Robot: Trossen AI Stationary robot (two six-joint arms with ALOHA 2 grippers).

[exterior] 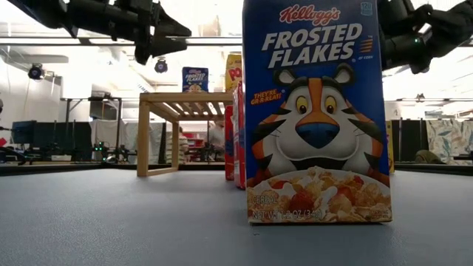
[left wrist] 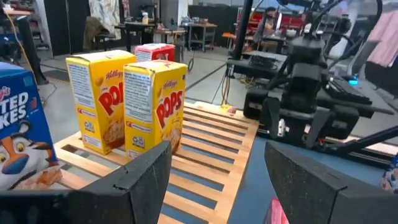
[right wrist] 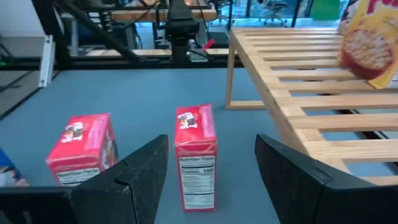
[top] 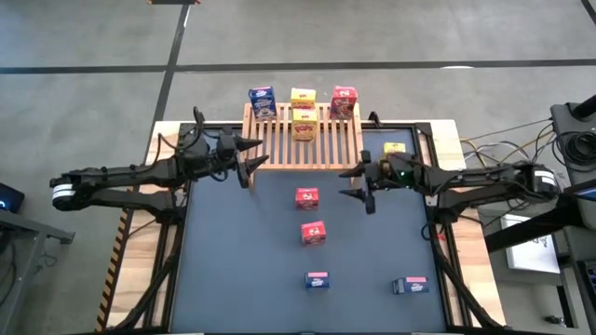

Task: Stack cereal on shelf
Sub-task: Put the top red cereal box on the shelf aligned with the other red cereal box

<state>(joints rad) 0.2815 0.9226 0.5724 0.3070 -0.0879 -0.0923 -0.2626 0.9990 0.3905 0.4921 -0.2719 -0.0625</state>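
Four cardboard cereal boxes stand upright on the slatted wooden shelf (top: 303, 137): a blue box (top: 262, 101), two yellow boxes, one at the back edge (top: 303, 97) and one just in front of it (top: 304, 124), and a red box (top: 344, 101). The rack's thin pale bars run parallel above short side legs. On the smooth grey-blue table mat (top: 233, 270) two more red boxes (top: 307, 197) (top: 314, 233) stand between the arms, two blue boxes (top: 318, 280) (top: 410, 286) sit near the front edge, and a yellow box (top: 394, 148) lies beside the rack's right end. The left gripper (top: 250, 163) hovers at the rack's left front corner, its dark angular fingers apart and holding nothing. The right gripper (top: 358, 184) hangs just off the rack's right front corner, fingers likewise spread and empty.
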